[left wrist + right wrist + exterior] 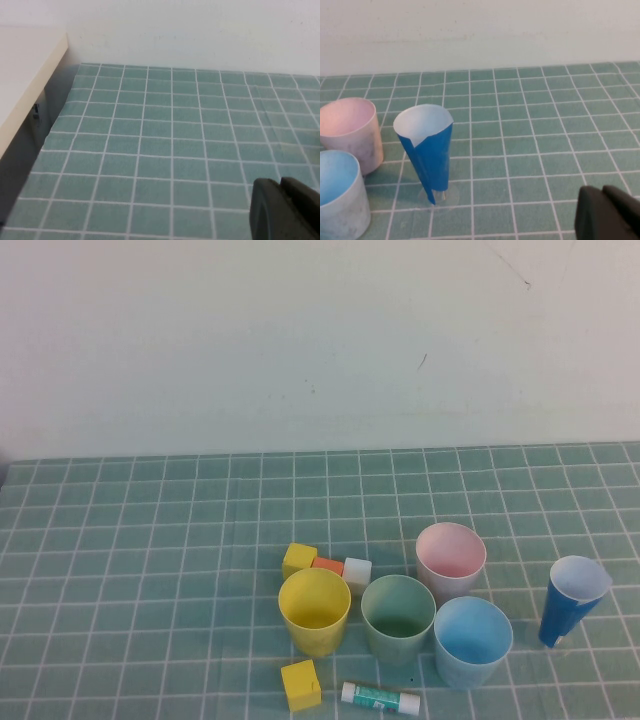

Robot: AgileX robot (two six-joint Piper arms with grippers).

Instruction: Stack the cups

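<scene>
Green checked cloth [150, 540] bears upright pastel plastic cups, yellow [315, 610], green [398, 618], pink [450, 558] and light blue [472, 640], at ten o'clock from the nearer right gripper [612, 215]; the left gripper [285, 210] faces bare cloth; both are shut.

Green gridded tablecloth [150, 570] (white lines) below pale wall [300, 340].

Four pastel cups [315, 610], one dark-blue cup [573, 600], four blocks [300, 684], one glue stick [380, 698]
</scene>
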